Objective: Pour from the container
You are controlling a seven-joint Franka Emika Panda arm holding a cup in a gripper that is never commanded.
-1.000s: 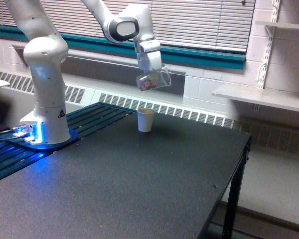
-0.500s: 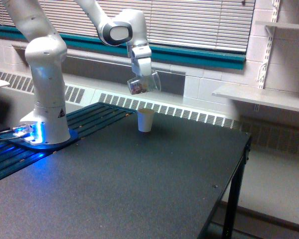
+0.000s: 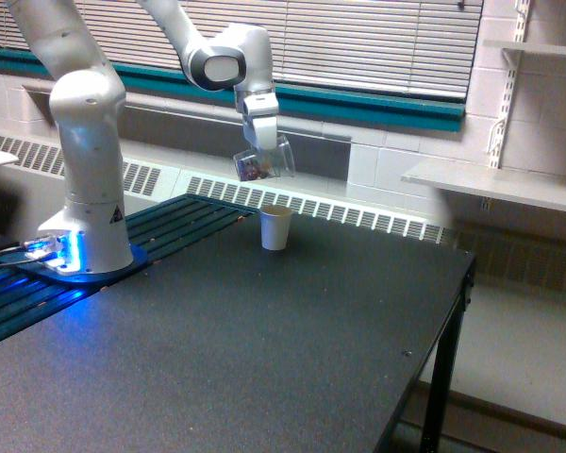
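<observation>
Exterior view: tool point(image 3: 262, 143) clamped on tilted container point(image 3: 263, 162), well above paper cup point(image 3: 275, 227) near table's point(image 3: 292, 349) far edge.

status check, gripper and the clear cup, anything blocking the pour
Gripper shut on measuring cup, held tilted above the table. White paper cup upright below, slightly toward the exterior view's right. Nothing between them.

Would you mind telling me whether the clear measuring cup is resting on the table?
No, the clear measuring cup hangs in the air in the pincer, above the white paper cup standing on the table.
</observation>
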